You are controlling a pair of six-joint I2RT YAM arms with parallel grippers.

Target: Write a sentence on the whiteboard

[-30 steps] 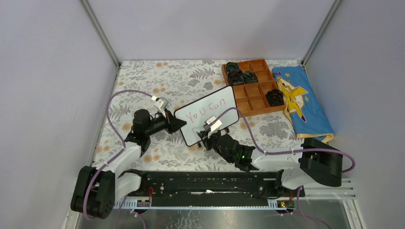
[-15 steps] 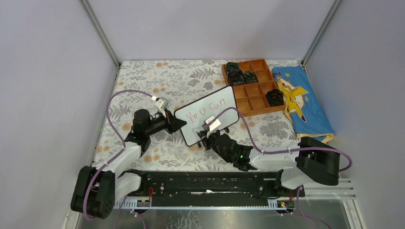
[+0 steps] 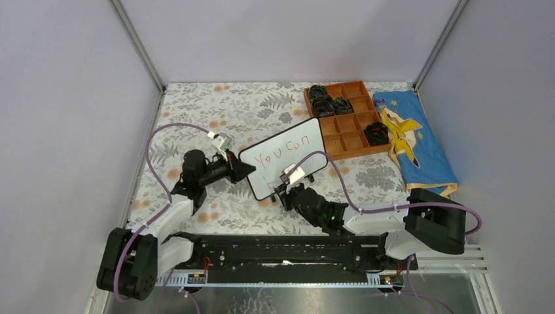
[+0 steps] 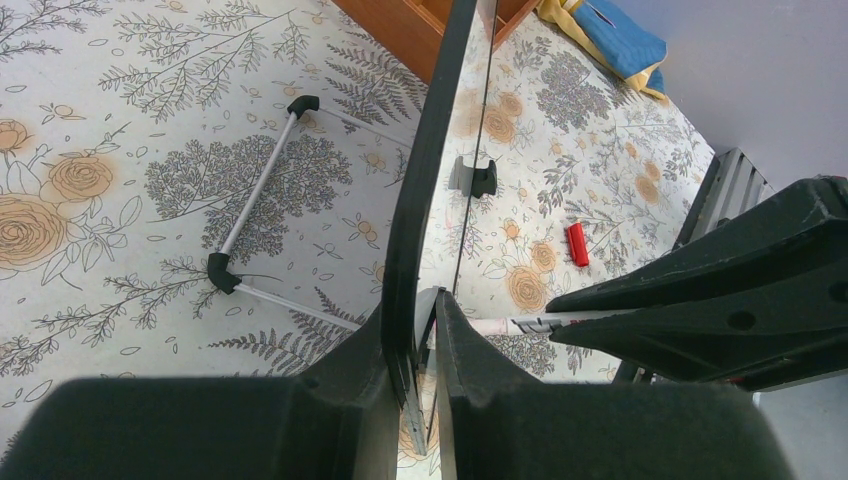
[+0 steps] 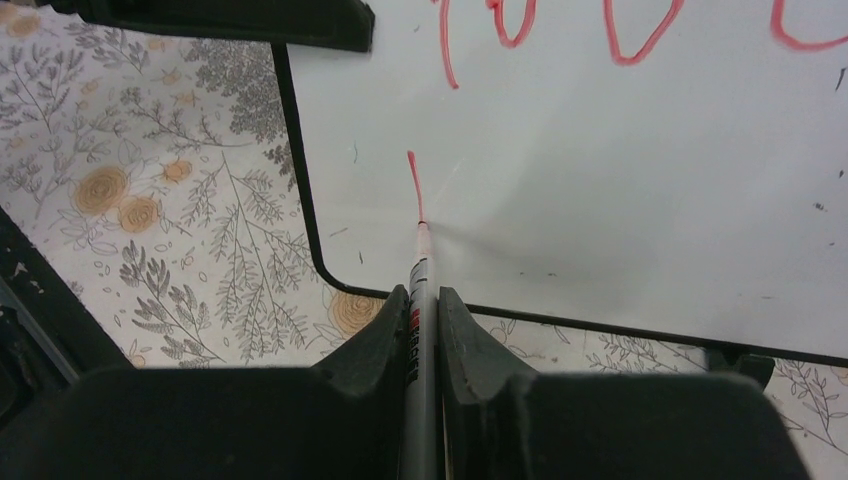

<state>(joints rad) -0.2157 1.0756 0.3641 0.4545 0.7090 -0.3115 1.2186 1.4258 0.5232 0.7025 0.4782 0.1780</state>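
Note:
The whiteboard (image 3: 288, 160) lies tilted mid-table and fills the right wrist view (image 5: 620, 170). Red words "You Can" (image 3: 284, 150) run along its upper line. My left gripper (image 3: 246, 171) is shut on the board's left edge; the left wrist view shows the frame (image 4: 425, 180) edge-on between the fingers. My right gripper (image 3: 285, 190) is shut on a red marker (image 5: 418, 300), whose tip touches the board at the lower end of a short red stroke (image 5: 414, 185) below the "Y". The marker's red cap (image 4: 577, 243) lies on the cloth.
A brown compartment tray (image 3: 345, 118) holding dark objects stands at the back right. A blue cloth with a yellow figure (image 3: 412, 137) lies right of it. The whiteboard's thin support leg with black corners rests on the floral cloth. Purple cables arch over both arms.
My right gripper has drawn back toward the near edge with the marker, tracing a short stroke on the second line. The left arm and board have not moved.

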